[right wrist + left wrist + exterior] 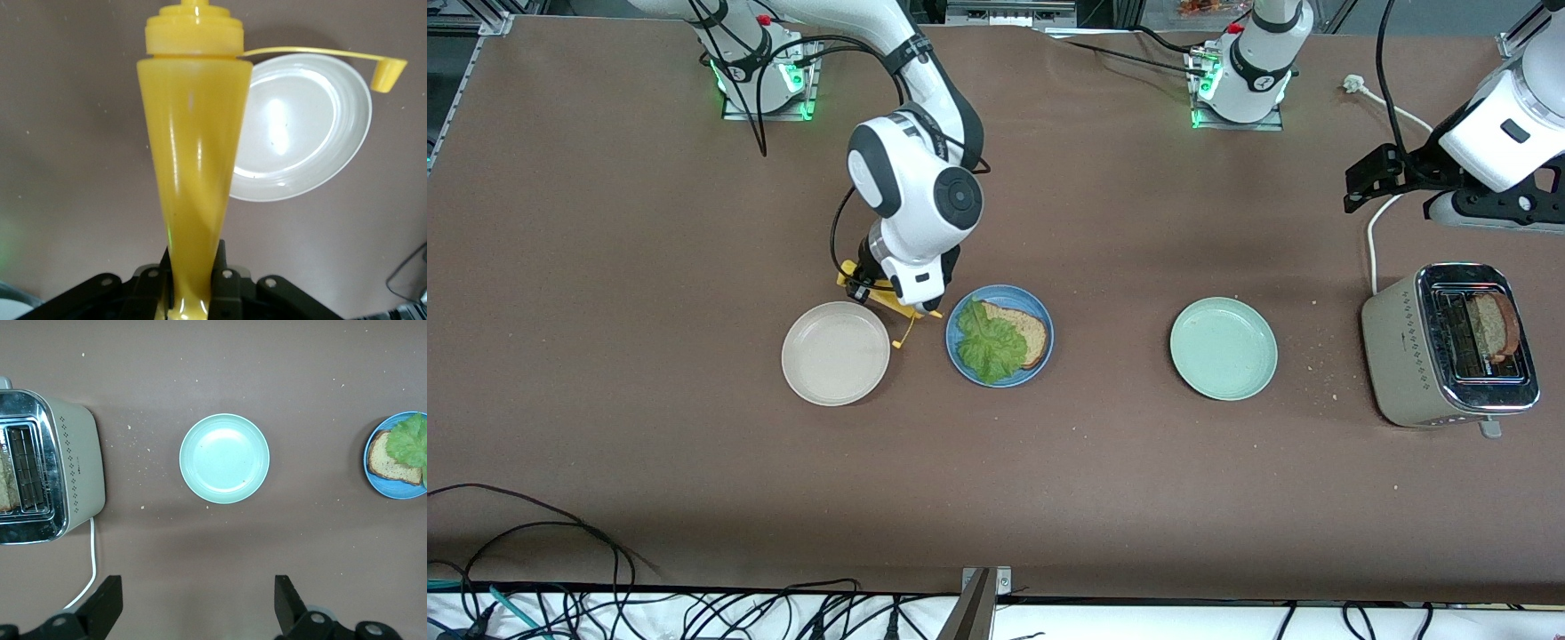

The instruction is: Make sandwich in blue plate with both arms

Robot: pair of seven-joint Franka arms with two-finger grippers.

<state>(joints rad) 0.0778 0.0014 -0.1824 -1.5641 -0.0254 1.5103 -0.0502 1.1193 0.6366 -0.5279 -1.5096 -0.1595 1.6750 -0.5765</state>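
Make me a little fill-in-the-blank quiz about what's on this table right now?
1. The lettuce leaf lies on a bread slice in the ___ plate.
2. The right end effector grips a ___ squeeze bottle.
3. A second bread slice sits in the ___.
4. The left end effector hangs ___.

Missing: blue; yellow; toaster; open

Three plates (835, 353), one toaster (1448, 345), one bottle (190, 173)

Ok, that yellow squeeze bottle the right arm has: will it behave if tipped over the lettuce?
The right pincer pinches the yellow squeeze bottle around its body, so the soft-looking wall probably dents and could swing. Its glossy skin may slip. The open cap dangles on a thin strap, likely flopping about.
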